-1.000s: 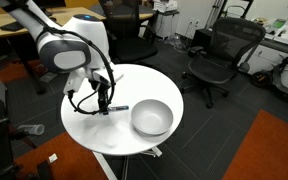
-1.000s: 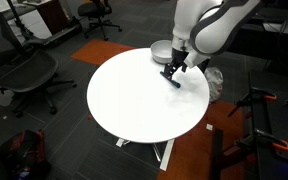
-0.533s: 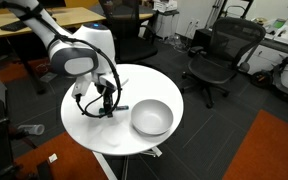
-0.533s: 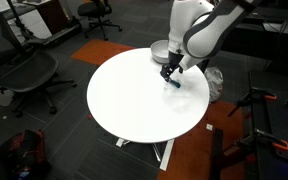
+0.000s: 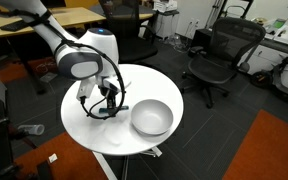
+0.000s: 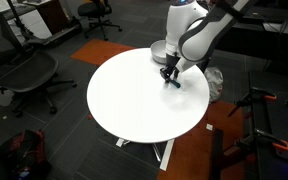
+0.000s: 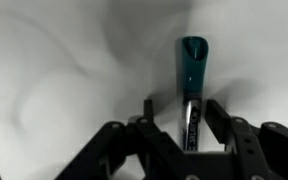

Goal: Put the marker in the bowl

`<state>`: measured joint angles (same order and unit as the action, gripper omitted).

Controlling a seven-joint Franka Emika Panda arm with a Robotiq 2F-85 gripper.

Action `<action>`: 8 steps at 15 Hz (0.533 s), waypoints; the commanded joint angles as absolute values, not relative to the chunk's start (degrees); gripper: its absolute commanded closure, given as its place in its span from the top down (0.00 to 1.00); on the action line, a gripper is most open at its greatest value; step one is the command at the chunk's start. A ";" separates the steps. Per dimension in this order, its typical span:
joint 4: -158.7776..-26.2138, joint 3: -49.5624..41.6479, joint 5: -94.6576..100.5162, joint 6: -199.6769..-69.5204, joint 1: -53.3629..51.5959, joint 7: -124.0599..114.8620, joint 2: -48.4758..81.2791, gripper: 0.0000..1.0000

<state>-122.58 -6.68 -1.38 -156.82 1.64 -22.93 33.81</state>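
Observation:
The marker (image 7: 192, 70), a dark stick with a teal-blue end, lies between my gripper's (image 7: 181, 135) two jaws in the wrist view, teal end pointing away. The jaws are closing in on both its sides. In both exterior views the gripper (image 5: 109, 102) (image 6: 169, 74) is down at the surface of the round white table (image 5: 92, 128) (image 6: 134, 100), with the marker (image 5: 119, 106) (image 6: 173, 83) at its tips. The light grey-white bowl (image 5: 152, 117) stands empty beside the gripper; in an exterior view the bowl (image 6: 159, 48) is partly hidden behind the arm.
Black office chairs (image 5: 216, 55) (image 6: 29, 70) stand around the table on the dark floor. A cable (image 5: 92, 108) loops off the wrist. The table's edge is near the bowl.
The arm has shifted slightly toward the bowl while coming down to the marker. The jaws have drawn in around the marker.

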 commanded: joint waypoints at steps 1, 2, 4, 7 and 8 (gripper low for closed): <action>-121.31 -7.70 -3.15 -157.54 0.43 -22.40 34.75 0.27; -121.22 -7.72 -3.15 -157.55 0.39 -22.40 34.75 0.20; -121.12 -7.60 -3.28 -157.57 0.47 -22.30 34.78 0.05; -121.77 -7.58 -3.17 -157.36 0.19 -22.31 33.83 0.05; -122.43 -7.26 -3.14 -156.47 0.27 -21.75 32.66 0.05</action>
<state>-121.76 -6.69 -1.53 -156.87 1.40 -22.93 34.01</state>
